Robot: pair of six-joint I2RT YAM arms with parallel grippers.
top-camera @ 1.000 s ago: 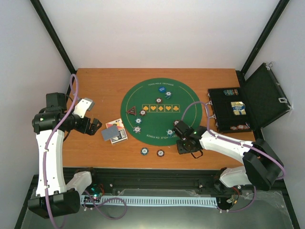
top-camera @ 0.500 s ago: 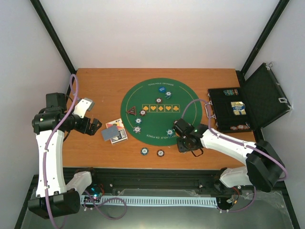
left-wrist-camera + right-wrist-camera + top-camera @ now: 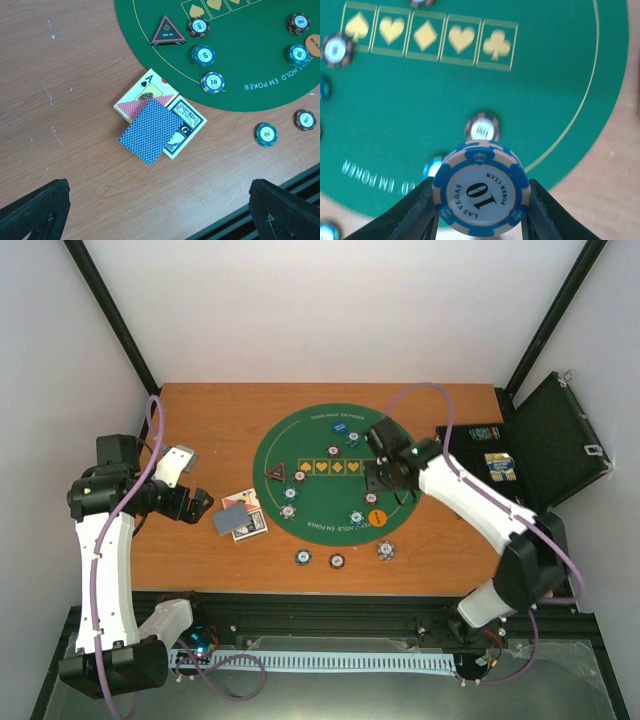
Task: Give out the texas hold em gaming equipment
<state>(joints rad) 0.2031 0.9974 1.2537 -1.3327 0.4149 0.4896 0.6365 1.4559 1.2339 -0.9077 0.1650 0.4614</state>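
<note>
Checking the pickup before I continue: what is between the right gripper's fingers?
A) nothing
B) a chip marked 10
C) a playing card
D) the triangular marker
B: in the right wrist view, the right gripper pinches a blue-edged chip marked 10 by its rim.

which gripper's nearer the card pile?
Left. The left gripper sits open just beside the card pile; the right gripper is over the green mat, holding a 10 chip.

1. Bright, even light; shadows on the table [image 3: 200, 410] are faint and soft.
2. The chip [image 3: 480, 187] between the right fingers [image 3: 415, 212] is sharp; the mat [image 3: 545, 75] beyond it is blurred.
3. Ahead of the dark left fingers [image 3: 35, 210], the table is in sharp focus.
</note>
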